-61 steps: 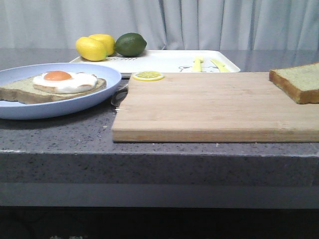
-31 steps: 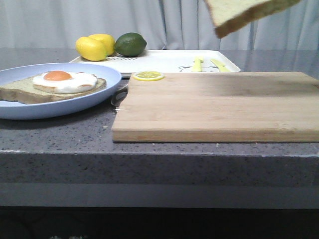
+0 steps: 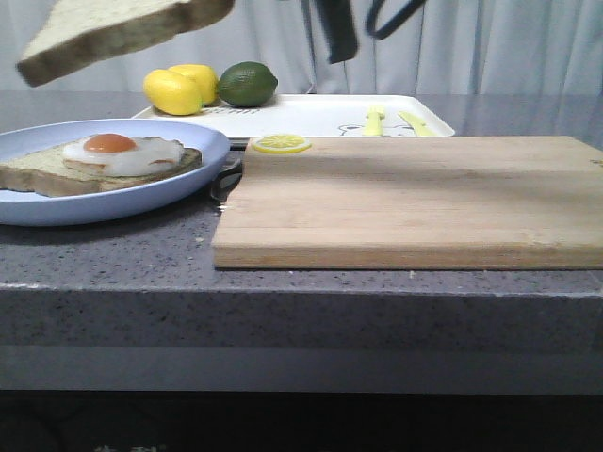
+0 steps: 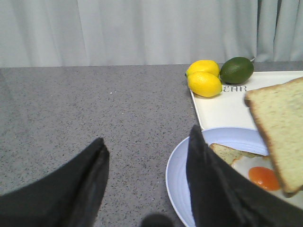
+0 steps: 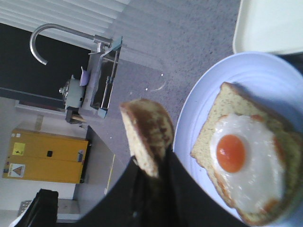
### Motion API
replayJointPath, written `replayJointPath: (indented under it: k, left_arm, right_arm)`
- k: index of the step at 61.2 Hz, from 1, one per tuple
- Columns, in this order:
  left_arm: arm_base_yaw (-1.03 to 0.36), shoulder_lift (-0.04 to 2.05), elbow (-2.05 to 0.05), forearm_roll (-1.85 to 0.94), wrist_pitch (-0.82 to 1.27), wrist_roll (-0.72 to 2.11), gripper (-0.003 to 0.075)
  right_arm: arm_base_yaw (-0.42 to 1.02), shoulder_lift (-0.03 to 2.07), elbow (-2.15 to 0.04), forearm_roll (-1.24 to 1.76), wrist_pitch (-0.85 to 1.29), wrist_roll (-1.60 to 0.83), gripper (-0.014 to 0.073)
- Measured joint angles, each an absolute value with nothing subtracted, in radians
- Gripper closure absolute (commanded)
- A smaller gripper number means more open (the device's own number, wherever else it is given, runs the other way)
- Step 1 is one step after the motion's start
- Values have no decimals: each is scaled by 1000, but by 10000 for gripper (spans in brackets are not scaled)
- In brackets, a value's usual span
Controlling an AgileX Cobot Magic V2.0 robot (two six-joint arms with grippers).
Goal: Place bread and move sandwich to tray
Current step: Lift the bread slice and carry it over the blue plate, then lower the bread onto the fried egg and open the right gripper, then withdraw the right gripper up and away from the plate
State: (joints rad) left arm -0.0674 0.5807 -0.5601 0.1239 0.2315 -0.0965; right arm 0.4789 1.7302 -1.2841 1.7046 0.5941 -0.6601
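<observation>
My right gripper (image 5: 153, 161) is shut on the bread (image 5: 146, 135), a plain thick slice. In the front view the bread (image 3: 118, 33) hangs tilted in the air above the pale blue plate (image 3: 203, 141). The sandwich (image 3: 113, 155), bread with a fried egg, lies on that plate and also shows in the right wrist view (image 5: 246, 158). The white tray (image 3: 311, 115) lies behind the plate and board. My left gripper (image 4: 147, 137) is open and empty above the counter, just beside the plate's rim (image 4: 176, 170). The held bread (image 4: 279, 127) shows there too.
A light wooden cutting board (image 3: 415, 198) lies to the right of the plate, a lemon slice (image 3: 280, 143) at its far left corner. Two lemons (image 3: 179, 88) and a lime (image 3: 247, 83) sit on the tray's far left. Dark arm parts (image 3: 335, 28) hang at the top.
The bread rose off the cutting board's right end, then travelled left across the top of the view. It now hangs over the plate.
</observation>
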Motion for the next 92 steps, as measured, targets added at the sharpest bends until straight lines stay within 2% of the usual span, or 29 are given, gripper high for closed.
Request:
replayJointPath:
  k: [14, 29, 34, 72, 79, 84, 89, 92]
  left_arm:
    - [-67, 581, -560, 124, 231, -97, 355]
    - [-67, 581, -560, 124, 231, -97, 355]
    - [-67, 581, -560, 124, 231, -97, 355]
    - [-67, 581, -560, 124, 231, -97, 355]
    - [-67, 581, -560, 124, 231, -97, 355]
    - [-67, 581, -560, 124, 231, -97, 355]
    - [-67, 581, -560, 124, 231, -97, 355]
    - [-67, 581, -560, 124, 231, -97, 355]
  right_arm:
    - [526, 1940, -1421, 1770, 585, -676, 634]
    - [527, 1995, -1426, 1735, 589, -676, 363]
    - [527, 1995, -1426, 1725, 596, -678, 323]
    - [428, 1971, -1426, 1563, 773, -663, 318]
    - [403, 1935, -1408, 1519, 802, -663, 349]
    - [383, 1897, -1389, 1454, 815, -663, 460]
    - [364, 1852, -1378, 1352, 826, -663, 624]
    - [353, 1830, -1376, 1295, 839, -663, 668]
